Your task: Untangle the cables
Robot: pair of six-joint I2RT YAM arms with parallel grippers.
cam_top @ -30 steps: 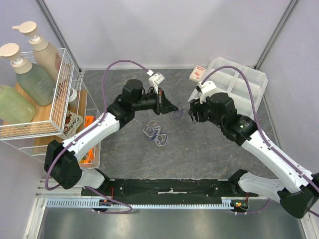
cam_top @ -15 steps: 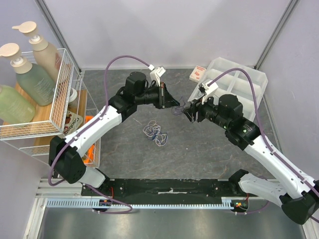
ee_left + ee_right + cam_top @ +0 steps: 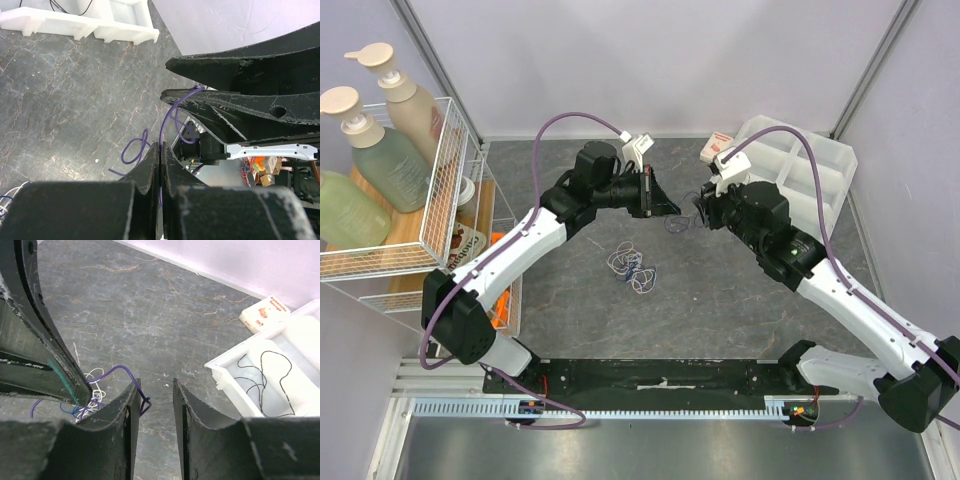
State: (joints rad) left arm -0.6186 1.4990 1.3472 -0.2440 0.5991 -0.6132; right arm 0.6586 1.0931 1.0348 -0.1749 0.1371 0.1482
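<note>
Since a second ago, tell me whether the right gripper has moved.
Yes. The right gripper has shifted toward the back wall, closer to the small box.

From the top: fixed high above and behind the arm bases, looking down over the whole grey worktop (image 3: 720,300), far off. From the left wrist: very close, sighting along the left fingers (image 3: 147,170) toward the right fingers (image 3: 250,105) and the white tray (image 3: 90,25). From the right wrist: equally close, facing past the right fingers down at the worktop, toward the left fingers. Shared by all three: the purple cable (image 3: 165,120) between both pairs of fingers, and the tray.
</note>
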